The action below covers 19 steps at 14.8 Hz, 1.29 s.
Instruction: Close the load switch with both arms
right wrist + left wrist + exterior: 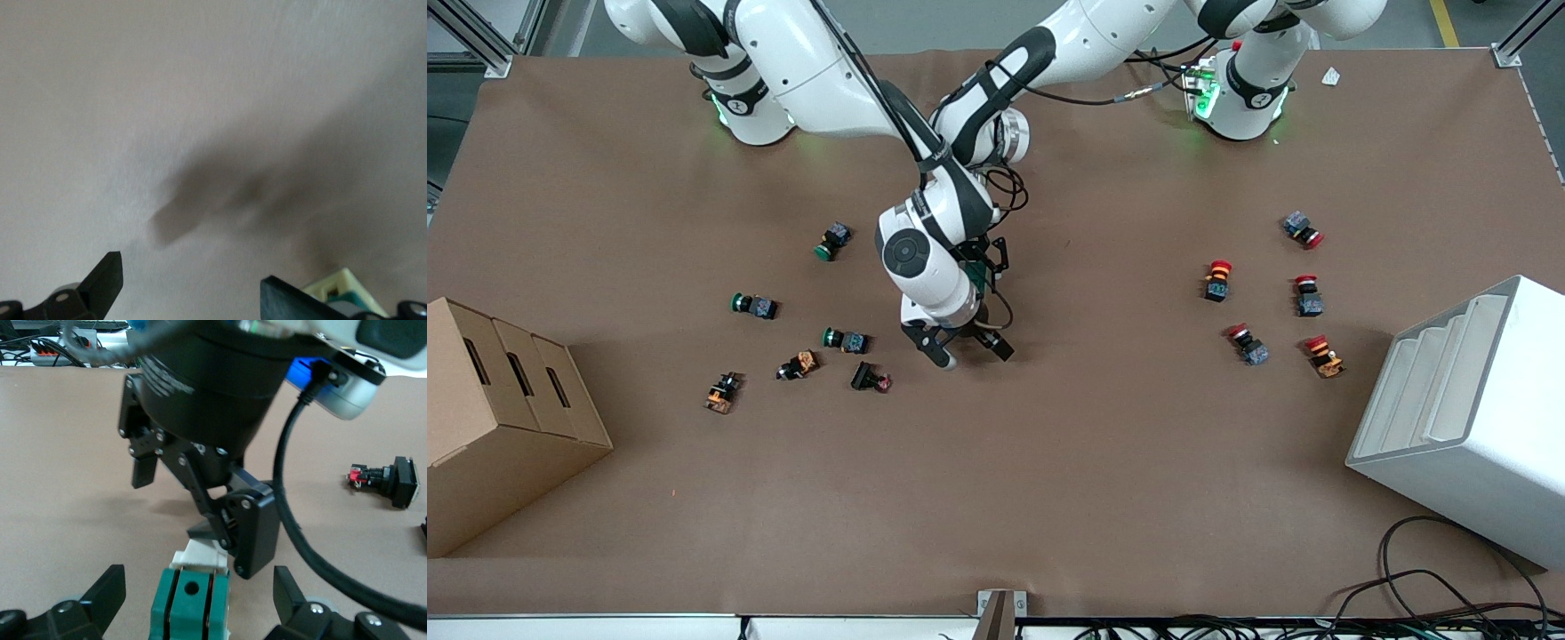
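The load switch (983, 277), a green block with a cream lever end, is at the table's middle. My left gripper (989, 267) is open around it. In the left wrist view the load switch (192, 607) lies between the spread fingers (110, 587), with a gap on each side. I cannot tell whether it rests on the table. My right gripper (967, 348) is open over the table, with nothing between its fingers. The right gripper (199, 510) has one finger (253, 533) against the cream lever. The right wrist view shows the switch (340, 290) just outside a finger (287, 300).
Green push-buttons (753, 306), orange ones (799, 364) and a black one (870, 378) lie toward the right arm's end. Red push-buttons (1216, 280) lie toward the left arm's end. A cardboard box (498, 418) and a white bin (1467, 418) stand at the table's ends.
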Available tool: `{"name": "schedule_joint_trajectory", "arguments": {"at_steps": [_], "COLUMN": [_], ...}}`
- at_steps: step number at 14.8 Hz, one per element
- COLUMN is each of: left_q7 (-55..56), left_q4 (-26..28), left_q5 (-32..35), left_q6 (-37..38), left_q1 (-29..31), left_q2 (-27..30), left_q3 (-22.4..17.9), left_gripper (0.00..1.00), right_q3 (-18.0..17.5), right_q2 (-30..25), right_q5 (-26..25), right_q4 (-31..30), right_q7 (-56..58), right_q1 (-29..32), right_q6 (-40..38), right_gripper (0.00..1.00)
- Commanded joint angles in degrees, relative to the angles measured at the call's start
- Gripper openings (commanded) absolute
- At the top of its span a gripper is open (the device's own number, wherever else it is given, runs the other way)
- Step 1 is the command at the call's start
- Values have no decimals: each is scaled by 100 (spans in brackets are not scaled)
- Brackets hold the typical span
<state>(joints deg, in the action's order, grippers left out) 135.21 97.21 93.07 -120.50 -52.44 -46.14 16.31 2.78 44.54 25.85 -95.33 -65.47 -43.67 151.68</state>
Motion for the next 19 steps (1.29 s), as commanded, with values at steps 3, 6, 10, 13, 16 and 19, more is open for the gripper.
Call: {"name": "schedule_joint_trajectory", "arguments": {"at_steps": [3,6,10,13,16,19], "left_q7": [-881,-909,-926,-1285,-1734,-2304], "left_q4": [-299,-290,-299,-299,-299,-299], "left_q5": [-772,-808,-817,-1175,-1606,-2194], "left_q6": [-87,-87,-87,-192,-315,-456], "left_q1": [59,59,67,138,269,427], "left_q2": [175,202,237,403,666,974], "left_q3": [39,30,39,39,39,39], "left_gripper": [98,98,98,98,98,98], "right_q3": [-14,47,932,1689,2366,1826], "right_q2": [-251,-603,-1235,-1745,-2106,-2423], "right_q5": [17,-18,-307,-957,-1090,-1642], "right_q4": [340,323,305,305,357,795], "right_q7": [990,1964,3571,4864,6226,6853], "right_q1": [718,1166,1361,1370,1501,2614], "right_q6": [-1243,-1798,-3158,-4108,-4769,-5357], "right_gripper": [100,100,100,100,100,100]}}
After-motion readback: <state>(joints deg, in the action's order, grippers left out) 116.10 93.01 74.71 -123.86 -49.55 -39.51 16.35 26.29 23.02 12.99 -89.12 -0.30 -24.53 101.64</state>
